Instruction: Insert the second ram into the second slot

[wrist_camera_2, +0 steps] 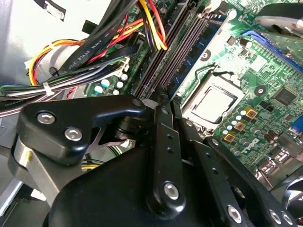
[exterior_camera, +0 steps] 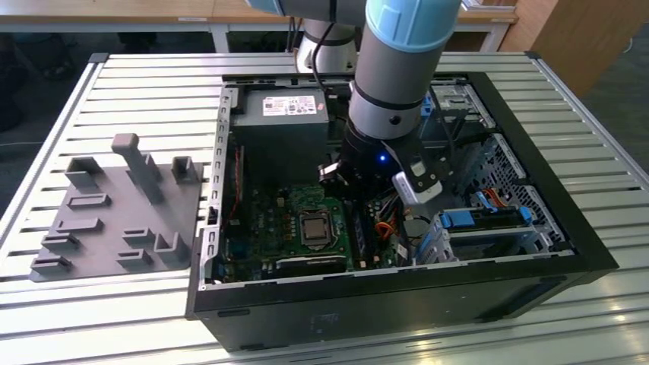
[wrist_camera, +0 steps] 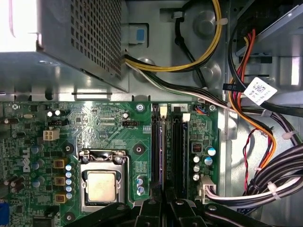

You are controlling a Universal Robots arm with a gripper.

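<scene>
The gripper [wrist_camera_2: 162, 97] sits closest in both wrist views, its black linkage narrowing to fingers drawn together into one thin tip with no gap visible between them. That tip hangs low over the near end of the memory slots [wrist_camera: 178, 151], which run along the motherboard [wrist_camera: 109, 127] edge beside the CPU socket [wrist_camera: 102, 184].

In the second wrist view the second ram [wrist_camera_2: 185, 66], a blue stick, stands on edge in the slot on the socket side, and its near end begins just beyond the fingertips. I judge placement to be largely done, with the seating press in hand. I cannot tell whether the tip touches the stick or whether the stick is fully home.

Room is uneven. The socket side is low, open board. On the other side a cable bundle [wrist_camera_2: 94, 42] crowds close to the slots, and more cables cross beyond their far end. The case [exterior_camera: 406, 304] lies near the table [exterior_camera: 152, 84] front edge.
</scene>
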